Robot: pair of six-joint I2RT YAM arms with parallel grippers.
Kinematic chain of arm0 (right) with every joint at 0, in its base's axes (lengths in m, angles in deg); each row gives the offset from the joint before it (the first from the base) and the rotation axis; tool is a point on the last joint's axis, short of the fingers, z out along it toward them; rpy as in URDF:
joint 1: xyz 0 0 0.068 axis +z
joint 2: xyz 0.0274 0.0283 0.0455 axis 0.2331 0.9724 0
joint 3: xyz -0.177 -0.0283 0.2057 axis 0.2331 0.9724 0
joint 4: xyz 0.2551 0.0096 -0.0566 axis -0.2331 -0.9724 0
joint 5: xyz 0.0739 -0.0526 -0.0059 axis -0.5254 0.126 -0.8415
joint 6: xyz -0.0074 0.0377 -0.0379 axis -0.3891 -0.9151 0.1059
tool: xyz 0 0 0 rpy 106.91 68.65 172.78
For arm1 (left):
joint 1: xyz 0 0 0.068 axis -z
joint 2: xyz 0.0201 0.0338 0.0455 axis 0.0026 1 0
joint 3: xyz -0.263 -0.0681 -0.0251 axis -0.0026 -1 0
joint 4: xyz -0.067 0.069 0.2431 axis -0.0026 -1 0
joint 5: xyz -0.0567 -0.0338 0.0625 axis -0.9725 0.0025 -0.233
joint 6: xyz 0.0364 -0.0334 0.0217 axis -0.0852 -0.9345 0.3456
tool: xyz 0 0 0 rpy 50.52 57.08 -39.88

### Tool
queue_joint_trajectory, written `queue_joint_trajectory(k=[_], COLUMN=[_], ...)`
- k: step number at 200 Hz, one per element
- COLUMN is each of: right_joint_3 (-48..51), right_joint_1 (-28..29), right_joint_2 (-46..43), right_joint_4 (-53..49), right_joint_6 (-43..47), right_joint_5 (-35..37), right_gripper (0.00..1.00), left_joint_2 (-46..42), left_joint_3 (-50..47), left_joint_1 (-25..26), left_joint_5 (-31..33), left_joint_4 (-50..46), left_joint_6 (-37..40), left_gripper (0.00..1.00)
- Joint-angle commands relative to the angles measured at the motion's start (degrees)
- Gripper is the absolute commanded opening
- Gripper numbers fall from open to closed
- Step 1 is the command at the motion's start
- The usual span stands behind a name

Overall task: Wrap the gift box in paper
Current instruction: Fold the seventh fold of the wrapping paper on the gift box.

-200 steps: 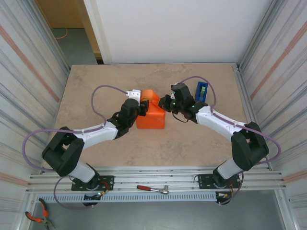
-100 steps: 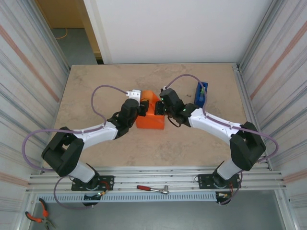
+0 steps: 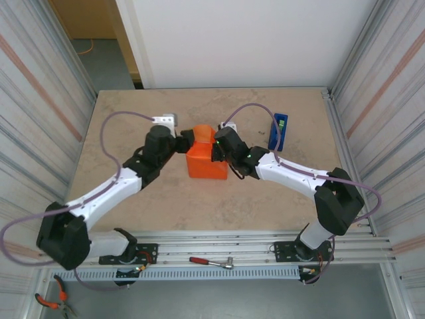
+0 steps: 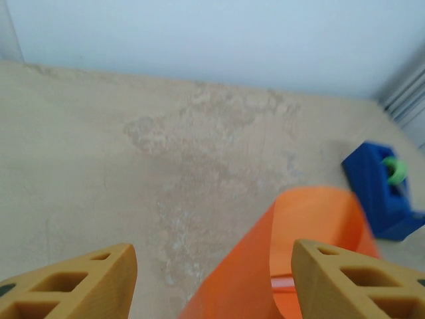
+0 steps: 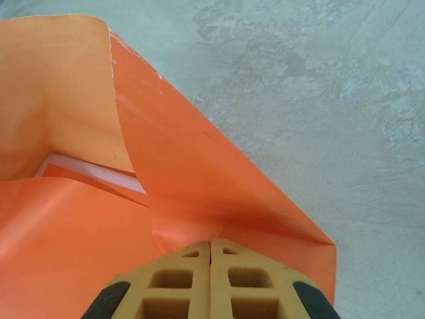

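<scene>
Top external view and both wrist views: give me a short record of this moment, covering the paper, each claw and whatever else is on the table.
paper: orange, folded into a boxy bundle at mid-table, one flap curling upward
left claw: open, fingers wide apart, at the bundle's far left corner
right claw: shut, fingers together on the paper's right side; unclear whether any paper is pinched
tape dispenser: blue, apart from the bundle, to its right
table: beige, mottled surface
</scene>
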Motion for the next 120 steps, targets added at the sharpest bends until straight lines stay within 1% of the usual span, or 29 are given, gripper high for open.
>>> queue_joint_trajectory(k=[1, 13, 25, 55, 80, 103, 120], right_joint_3=[3.89, 4.13, 4.35, 4.79, 5.13, 5.31, 5.04], right_joint_1=[1.31, 1.23, 1.23, 1.29, 1.30, 1.24, 1.24], right_joint_2=[5.03, 5.08, 5.14, 5.18, 5.06, 4.97, 5.15], right_joint_4=[-10.60, -10.51, -10.49, -10.54, -10.63, -10.89, -11.20], right_joint_6=[-2.01, -2.51, -2.83, -3.31, -3.49, -3.57, -3.49], right_joint_5=[-4.52, -4.62, -4.89, -5.24, -5.25, -5.19, -5.24], right_gripper=[0.00, 0.00, 0.00, 0.00, 0.00, 0.00, 0.00], left_joint_2=[-5.29, -6.97, -8.30, -10.51, -10.59, -9.37, -7.47], left_joint_3=[0.35, -0.65, -2.61, -8.41, -12.88, -13.86, -13.60], left_joint_1=[-2.83, -5.22, -6.96, -7.43, -5.93, -3.04, -2.20], left_joint_5=[-5.75, -8.33, -10.53, -15.33, -17.09, -15.55, -14.94], left_joint_4=[-3.94, -4.55, -3.17, 2.94, 8.67, 10.54, 11.42], left_joint_6=[-3.42, -4.77, -5.32, -3.65, -1.06, 2.25, 3.22], left_gripper=[0.65, 0.65, 0.64, 0.66, 0.66, 0.66, 0.65])
